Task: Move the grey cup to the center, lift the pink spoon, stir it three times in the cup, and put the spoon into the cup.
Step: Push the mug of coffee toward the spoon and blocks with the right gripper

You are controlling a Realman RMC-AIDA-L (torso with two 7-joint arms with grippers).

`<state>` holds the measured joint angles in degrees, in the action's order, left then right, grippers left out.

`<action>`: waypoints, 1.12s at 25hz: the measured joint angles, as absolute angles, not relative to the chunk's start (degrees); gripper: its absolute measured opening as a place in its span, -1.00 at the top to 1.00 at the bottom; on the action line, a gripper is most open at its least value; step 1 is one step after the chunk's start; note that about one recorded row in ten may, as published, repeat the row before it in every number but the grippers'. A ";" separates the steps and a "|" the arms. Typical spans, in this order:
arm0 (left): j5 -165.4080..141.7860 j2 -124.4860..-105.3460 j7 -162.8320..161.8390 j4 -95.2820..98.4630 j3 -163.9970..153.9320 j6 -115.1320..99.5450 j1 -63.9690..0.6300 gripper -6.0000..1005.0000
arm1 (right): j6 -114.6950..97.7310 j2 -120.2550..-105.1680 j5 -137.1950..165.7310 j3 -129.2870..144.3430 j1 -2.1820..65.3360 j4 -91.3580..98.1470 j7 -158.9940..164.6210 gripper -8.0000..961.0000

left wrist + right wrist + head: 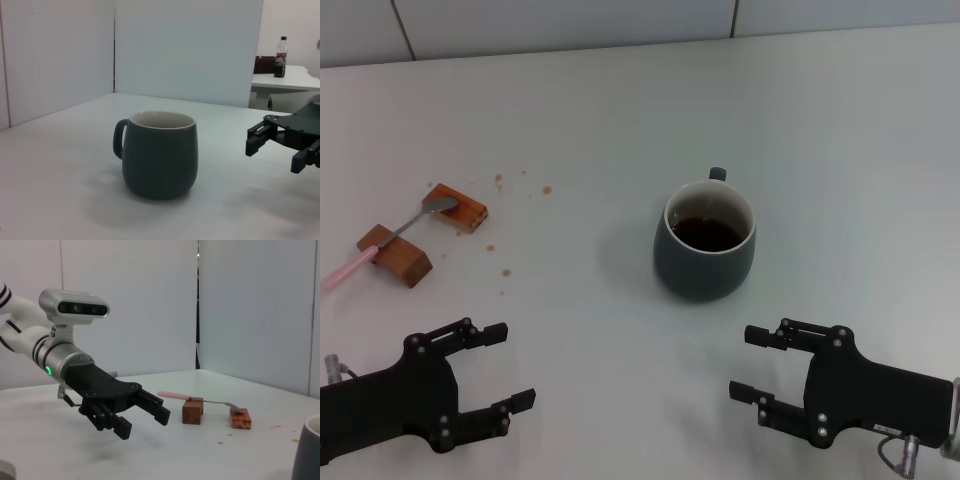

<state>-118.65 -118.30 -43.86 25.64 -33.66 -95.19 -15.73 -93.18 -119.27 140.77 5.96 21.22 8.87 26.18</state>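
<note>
The grey cup [707,240] stands upright near the middle of the table, slightly right, with dark brown liquid inside and its handle pointing away from me. It is near the middle of the left wrist view [159,154]. The pink spoon [382,243] lies at the far left across two brown blocks, bowl on the farther block; it also shows in the right wrist view [197,399]. My left gripper [510,365] is open and empty at the near left. My right gripper [752,362] is open and empty at the near right, just in front of the cup.
Two brown rectangular blocks [458,207] [396,254] hold the spoon off the table at the left. Small brown drops [546,189] are scattered near them. A white wall runs along the table's far edge.
</note>
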 joint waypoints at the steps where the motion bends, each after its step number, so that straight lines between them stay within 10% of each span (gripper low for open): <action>1: -118.65 -118.30 -43.86 25.69 -33.66 -95.20 -15.73 -0.59 | -93.19 -119.27 140.54 5.75 21.12 8.87 26.16 -0.24; 6: -118.65 -118.29 -43.86 25.75 -33.66 -95.30 -15.74 -0.59 | -93.25 -119.27 140.19 5.33 21.00 8.87 26.24 -0.20; 18: -118.64 -118.22 -43.85 25.85 -33.66 -95.40 -15.57 -0.59 | -97.87 -119.21 130.83 -6.00 16.58 4.21 9.52 0.70; 28: -118.43 -118.20 -43.85 25.84 -33.40 -96.01 -15.67 -0.59 | -81.09 -119.35 122.29 -10.79 19.60 -0.39 6.96 0.88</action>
<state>-118.43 -118.20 -43.85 25.84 -33.40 -96.01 -15.67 -81.09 -119.35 122.29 -10.79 19.60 -0.39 6.96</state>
